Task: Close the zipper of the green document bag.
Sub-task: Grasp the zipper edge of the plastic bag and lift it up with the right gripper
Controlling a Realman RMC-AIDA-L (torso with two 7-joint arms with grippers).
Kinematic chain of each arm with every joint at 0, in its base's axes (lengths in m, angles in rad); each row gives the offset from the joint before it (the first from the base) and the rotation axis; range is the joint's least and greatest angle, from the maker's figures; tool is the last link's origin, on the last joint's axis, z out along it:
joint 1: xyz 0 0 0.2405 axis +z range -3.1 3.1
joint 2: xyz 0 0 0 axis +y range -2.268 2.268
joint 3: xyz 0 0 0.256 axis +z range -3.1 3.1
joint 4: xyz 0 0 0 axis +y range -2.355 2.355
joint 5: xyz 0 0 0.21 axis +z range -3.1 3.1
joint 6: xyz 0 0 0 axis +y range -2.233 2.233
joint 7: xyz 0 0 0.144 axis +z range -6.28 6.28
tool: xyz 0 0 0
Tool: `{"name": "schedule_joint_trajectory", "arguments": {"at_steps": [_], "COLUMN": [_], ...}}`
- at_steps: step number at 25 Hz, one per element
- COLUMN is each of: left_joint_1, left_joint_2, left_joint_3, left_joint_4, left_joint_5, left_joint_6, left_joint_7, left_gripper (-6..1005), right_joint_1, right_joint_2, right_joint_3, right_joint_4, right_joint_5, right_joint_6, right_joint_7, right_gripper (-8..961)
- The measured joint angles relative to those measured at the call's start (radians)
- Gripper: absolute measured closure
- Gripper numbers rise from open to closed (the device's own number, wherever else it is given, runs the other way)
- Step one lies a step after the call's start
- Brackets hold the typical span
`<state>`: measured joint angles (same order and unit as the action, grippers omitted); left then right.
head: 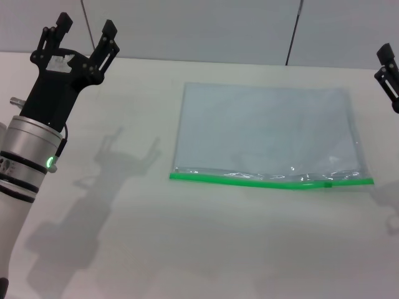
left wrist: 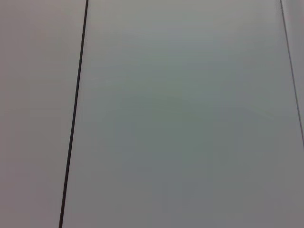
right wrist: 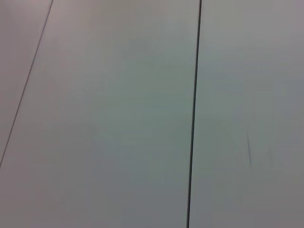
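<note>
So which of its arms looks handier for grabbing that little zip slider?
Probably the right. The slider sits near the right end of the zipper, closer to the right claw at the table's right edge. The left claw hangs open, far left of the green document bag.

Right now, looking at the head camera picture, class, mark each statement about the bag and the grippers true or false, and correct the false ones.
1. The green document bag lies flat on the table. True.
2. The zipper runs along the bag's edge farthest from the robot. False: it runs along the near edge.
3. The left gripper is clamped on the zipper. False: it is raised on the left, open, well apart from the bag.
4. The right gripper shows only at the picture's right edge, not touching the bag. True.
5. The slider sits nearer the zipper's right end. True: a small tab shows there.
</note>
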<state>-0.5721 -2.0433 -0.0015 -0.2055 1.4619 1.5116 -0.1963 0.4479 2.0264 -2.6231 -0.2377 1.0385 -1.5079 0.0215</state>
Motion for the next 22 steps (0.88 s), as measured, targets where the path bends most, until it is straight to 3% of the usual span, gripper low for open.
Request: {"name": "schedule_joint_trajectory", "arguments": {"at_steps": [14, 22], "left_joint_1": [0.0, -0.001], "left_joint_2": [0.0, 0.0], "left_joint_3": [0.0, 0.0], "left_joint_4": [0.0, 0.0], "left_joint_5": [0.0, -0.003], "left_joint_6": [-0.004, -0.006], "left_joint_7": [0.0, 0.0], "left_gripper": [151, 152], "right_joint_1": [0.005, -0.001], "right_joint_2": [-0.001, 0.003], "right_joint_3": [0.001, -0.012], "right_joint_4": [0.008, 0.002], "right_joint_5": [0.0, 0.0], "right_joint_6": [0.018, 0.029], "right_joint_7": [-0.016, -0.239], "right_gripper": [76, 76]}}
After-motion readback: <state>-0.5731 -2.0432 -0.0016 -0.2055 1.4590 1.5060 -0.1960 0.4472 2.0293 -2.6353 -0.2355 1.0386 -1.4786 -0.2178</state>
